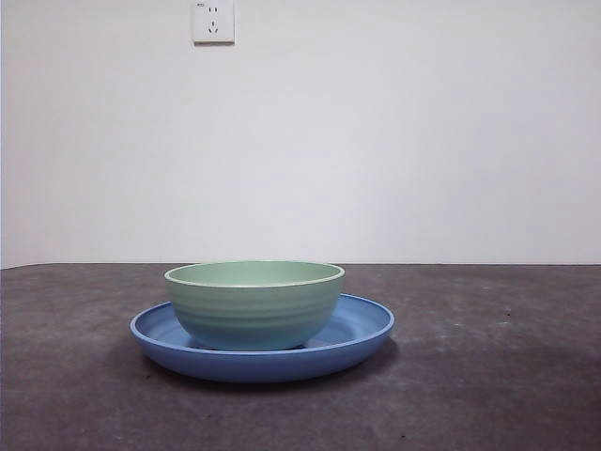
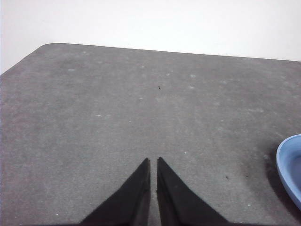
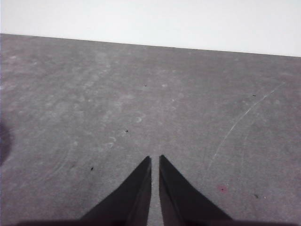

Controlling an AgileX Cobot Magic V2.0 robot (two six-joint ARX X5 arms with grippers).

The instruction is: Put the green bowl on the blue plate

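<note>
Two grippers, neither holding anything. Left gripper point(image 2: 153, 162): jaws pressed together, only a thin slit between the tips, poised over bare grey table point(image 2: 117, 108), with an edge of the blue plate point(image 2: 290, 165) at the side of its wrist view. Right gripper point(image 3: 155, 160): jaws likewise closed over bare tabletop. Front view: one green bowl point(image 1: 254, 305), upright, rests inside one blue plate point(image 1: 362, 329) on the table. One wall socket point(image 1: 213, 21) above.
</note>
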